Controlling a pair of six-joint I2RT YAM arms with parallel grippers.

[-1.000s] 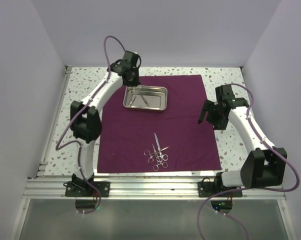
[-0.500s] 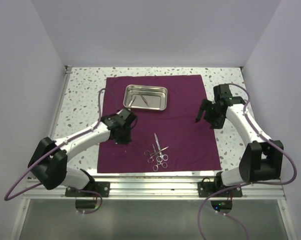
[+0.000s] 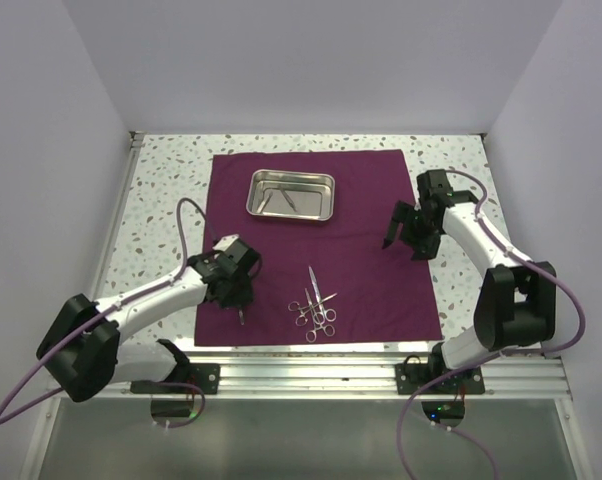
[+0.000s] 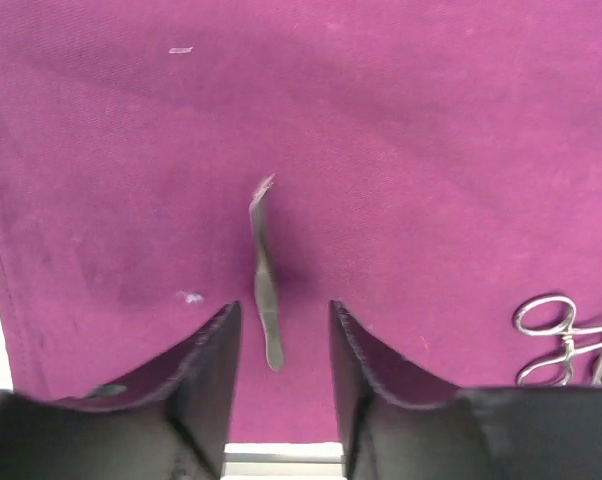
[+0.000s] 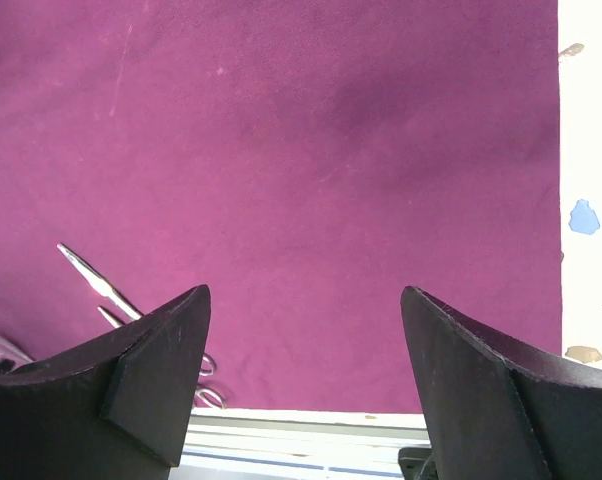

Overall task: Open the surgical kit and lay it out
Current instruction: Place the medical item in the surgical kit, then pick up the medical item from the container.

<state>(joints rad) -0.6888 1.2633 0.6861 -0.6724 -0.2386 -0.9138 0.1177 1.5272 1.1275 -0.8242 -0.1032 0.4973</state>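
Fingers of the left gripper (image 4: 283, 310) now stand parted over the near-left of the spread maroon cloth wrap (image 3: 366, 200), having come from the shallow shiny steel tray (image 3: 291, 219) a second ago. A slim silvery tweezer (image 4: 264, 280) lies freed between them: one more piece laid out. Those of the right gripper (image 5: 306, 295) hover wide apart, empty. Only the overhead view shows two slim tools left in the tray; only the left wrist view, the release.

- The left tool (image 4: 283, 310) hangs over the maroon cloth (image 4: 401, 150), jaws apart.
- Slim tweezers (image 4: 263, 270) lie on the cloth between its fingers, touching neither.
- Ring-handled instruments (image 4: 544, 299) show at the right edge.
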